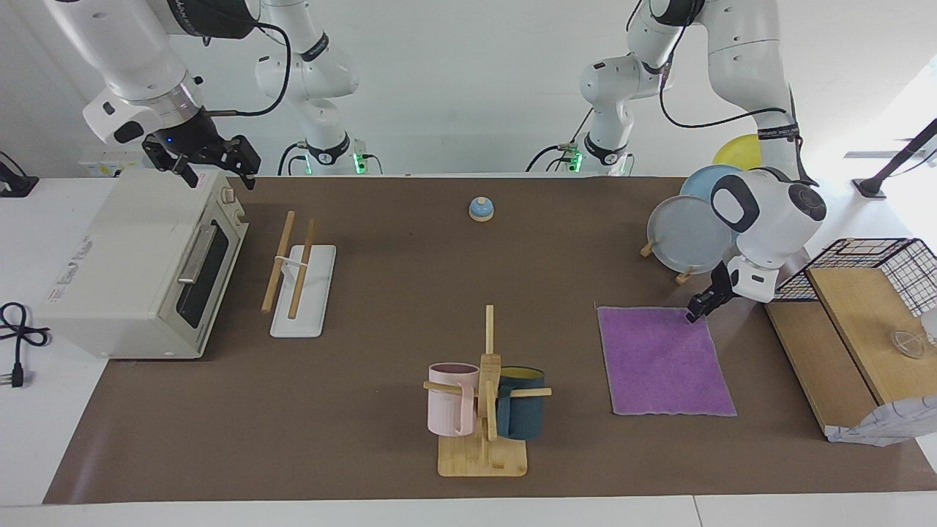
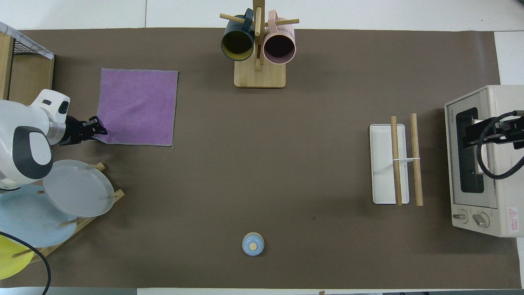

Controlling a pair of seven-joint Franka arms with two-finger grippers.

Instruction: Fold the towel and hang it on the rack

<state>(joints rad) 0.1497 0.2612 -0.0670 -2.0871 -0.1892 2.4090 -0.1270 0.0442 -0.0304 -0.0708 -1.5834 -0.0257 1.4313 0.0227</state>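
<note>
One thin square purple towel (image 1: 665, 361) lies flat and unfolded on the brown-covered bench (image 1: 395, 293), toward the left arm's end. Left gripper (image 1: 692, 315) sits low at the towel's corner nearest the robots, touching the cloth; cannot tell if its fingers are apart or clamped on the corner. Right gripper (image 1: 212, 162) hangs over the one cream toaster oven (image 1: 139, 267), fingers apart, holding nothing; that arm waits.

One rack (image 1: 299, 278): two parallel light wooden rods on a white frame over a flat white base, beside the oven, well apart from the towel.

One bamboo mug stand (image 1: 484, 410) carries two mugs, one pink mug (image 1: 448, 399) and one dark blue mug (image 1: 521, 413). One small blue bell (image 1: 481, 209) sits nearer the robots. Three plates show at a wooden stand: one grey plate (image 1: 687, 234), one light blue plate (image 1: 699, 183), one yellow plate (image 1: 736, 150). One black wire basket (image 1: 864, 267) is on a wooden shelf unit (image 1: 834, 351).
</note>
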